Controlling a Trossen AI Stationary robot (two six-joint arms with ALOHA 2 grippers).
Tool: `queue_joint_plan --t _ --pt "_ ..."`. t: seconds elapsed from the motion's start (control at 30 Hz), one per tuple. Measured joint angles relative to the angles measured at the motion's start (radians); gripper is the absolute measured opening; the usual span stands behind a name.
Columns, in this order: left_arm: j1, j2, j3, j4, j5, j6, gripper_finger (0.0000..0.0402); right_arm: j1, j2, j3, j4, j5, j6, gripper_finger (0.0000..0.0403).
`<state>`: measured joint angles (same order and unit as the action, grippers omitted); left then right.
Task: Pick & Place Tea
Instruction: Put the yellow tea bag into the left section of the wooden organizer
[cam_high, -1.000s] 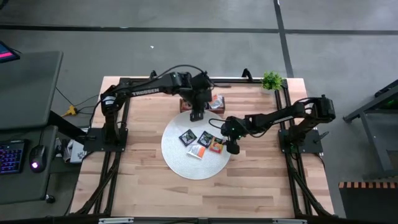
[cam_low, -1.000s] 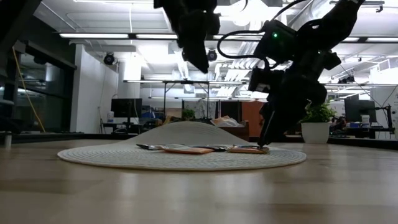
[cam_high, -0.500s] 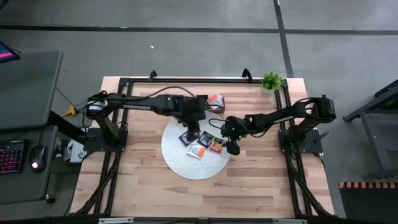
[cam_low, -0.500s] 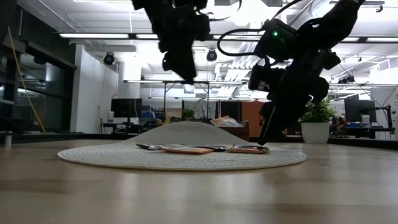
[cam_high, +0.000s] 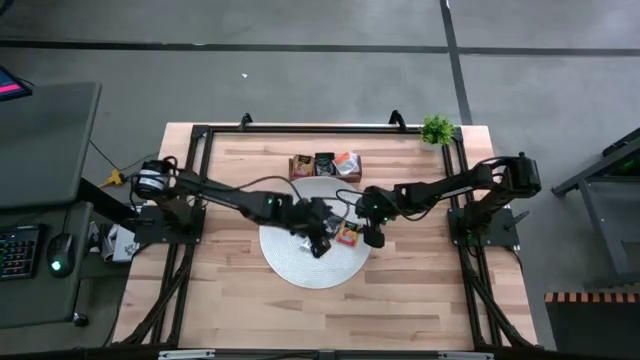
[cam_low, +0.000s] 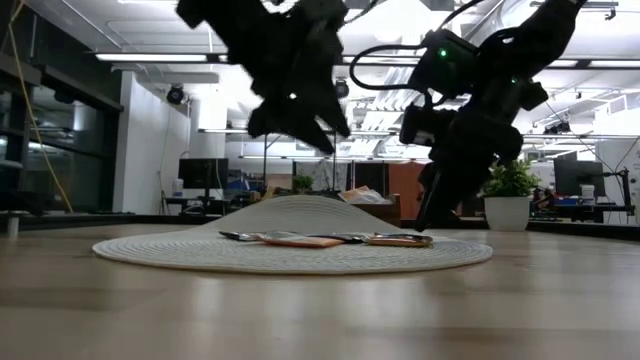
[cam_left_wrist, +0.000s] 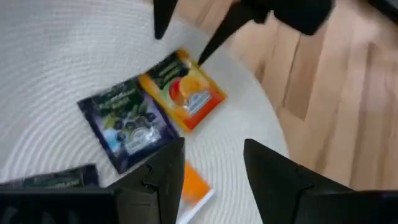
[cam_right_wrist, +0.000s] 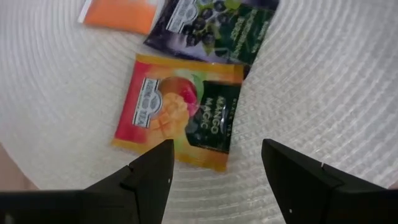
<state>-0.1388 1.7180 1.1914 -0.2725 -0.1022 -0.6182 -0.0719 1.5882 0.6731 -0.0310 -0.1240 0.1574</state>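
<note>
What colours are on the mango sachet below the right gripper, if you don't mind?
Orange-red with a dark green panel, clearest in the right wrist view.

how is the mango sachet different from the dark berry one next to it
The mango sachet is orange-yellow with a dark green panel and a mango picture; the berry sachet is dark purple with berries. The mango one lies directly ahead of the open right gripper; the berry one lies farther off. Both are flat square packets on the round white mat.

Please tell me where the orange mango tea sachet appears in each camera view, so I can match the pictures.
High view: mango sachet on the right part of the round white mat, beside the right gripper.
Low view: flat orange strip at the mat's right.
Left wrist view: upper centre.
Right wrist view: centre.
Shared landmark: the mat.
</note>
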Motion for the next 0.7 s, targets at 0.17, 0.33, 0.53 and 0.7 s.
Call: queue_joint_plan --t 0.17,0.33,0.53,0.7 --pt "-0.077 0.015 0.007 0.043 -0.168 -0.013 0.0163 0.000 -0.022 0.010 -0.007 0.018 0.011 0.0239" --pt "-0.091 0.103 0.008 0.111 -0.200 -0.004 0.0163 -0.001 -0.029 0.033 -0.029 0.053 -0.012 0.0239" --pt "-0.106 0.193 0.006 0.201 -0.234 0.010 0.0163 -0.008 -0.039 0.063 -0.107 0.102 -0.034 0.0239" --pt "-0.101 0.228 0.006 0.246 -0.306 -0.004 0.0163 -0.022 -0.071 0.068 -0.182 0.118 -0.035 0.0240"
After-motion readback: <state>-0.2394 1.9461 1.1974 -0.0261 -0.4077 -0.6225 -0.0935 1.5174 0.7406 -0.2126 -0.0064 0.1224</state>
